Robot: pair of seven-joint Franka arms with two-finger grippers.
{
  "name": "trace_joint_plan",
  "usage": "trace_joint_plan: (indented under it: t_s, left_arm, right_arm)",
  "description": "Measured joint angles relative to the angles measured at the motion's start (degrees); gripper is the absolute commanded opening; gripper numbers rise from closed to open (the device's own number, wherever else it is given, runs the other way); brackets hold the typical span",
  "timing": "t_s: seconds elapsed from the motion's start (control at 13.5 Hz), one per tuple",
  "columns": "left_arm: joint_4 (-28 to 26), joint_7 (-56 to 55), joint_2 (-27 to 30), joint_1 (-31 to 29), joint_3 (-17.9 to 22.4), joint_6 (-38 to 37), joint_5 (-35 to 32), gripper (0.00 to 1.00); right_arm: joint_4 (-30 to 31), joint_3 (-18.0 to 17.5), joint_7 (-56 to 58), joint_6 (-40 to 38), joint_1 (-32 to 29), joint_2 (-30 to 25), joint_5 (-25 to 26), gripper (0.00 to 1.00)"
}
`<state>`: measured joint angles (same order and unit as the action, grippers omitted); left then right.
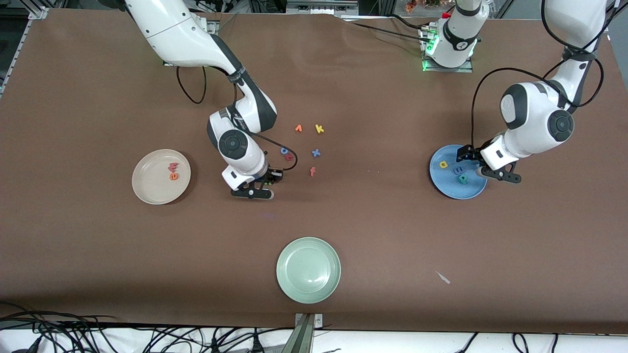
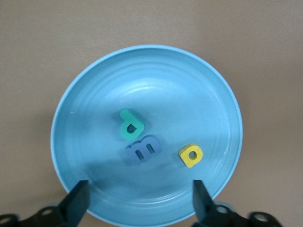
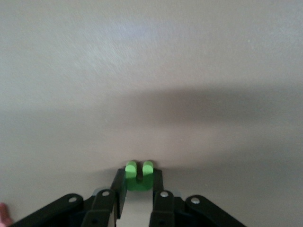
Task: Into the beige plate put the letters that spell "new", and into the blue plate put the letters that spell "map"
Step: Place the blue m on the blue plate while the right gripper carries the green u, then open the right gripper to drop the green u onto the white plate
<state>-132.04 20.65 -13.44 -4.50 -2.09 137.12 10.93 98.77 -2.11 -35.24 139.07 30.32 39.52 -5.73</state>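
My right gripper (image 3: pixel 139 183) is shut on the green "n" (image 3: pixel 139 173), low at the table between the beige plate and the loose letters; in the front view the right gripper (image 1: pixel 265 183) hides the "n". The beige plate (image 1: pixel 147 189) holds the pinkish-red "w" (image 1: pixel 172 166) and the orange "e" (image 1: pixel 173 175). The blue plate (image 2: pixel 156 75) holds the teal "p" (image 2: pixel 130 126), the blue "m" (image 2: pixel 143 149) and the yellow "a" (image 2: pixel 191 155). My left gripper (image 2: pixel 141 189) hangs open and empty over that blue plate's (image 1: pixel 449 189) rim.
Loose letters lie between the arms: an orange "v" (image 1: pixel 299 128), a yellow "k" (image 1: pixel 319 129), a blue "o" (image 1: pixel 284 151), a red letter (image 1: pixel 290 157), a blue "x" (image 1: pixel 316 153) and a pinkish "f" (image 1: pixel 312 171). A pale green plate (image 1: pixel 308 289) sits nearest the front camera.
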Motion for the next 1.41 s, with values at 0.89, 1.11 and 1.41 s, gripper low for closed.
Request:
trace_joint_plan:
  t_s: [0.89, 1.11, 1.41]
  left_arm:
    - [17.42, -7.27, 23.93, 0.81, -1.14, -35.68, -9.46, 1.0]
    - [29.13, -14.61, 24.04, 3.57, -3.0, -49.6, -14.27, 1.0]
    - [35.79, -16.8, 23.66, 3.62, -1.82, -55.89, -13.57, 1.0]
  right_arm:
    - [-6.84, 19.04, 14.04, -30.51, -1.19, -4.77, -0.09, 0.16]
    - [-4.87, 23.44, 23.25, -30.14, -1.39, -4.99, -0.23, 0.16]
    - [6.11, 24.24, 31.22, -17.53, -1.51, -9.83, -0.38, 0.16]
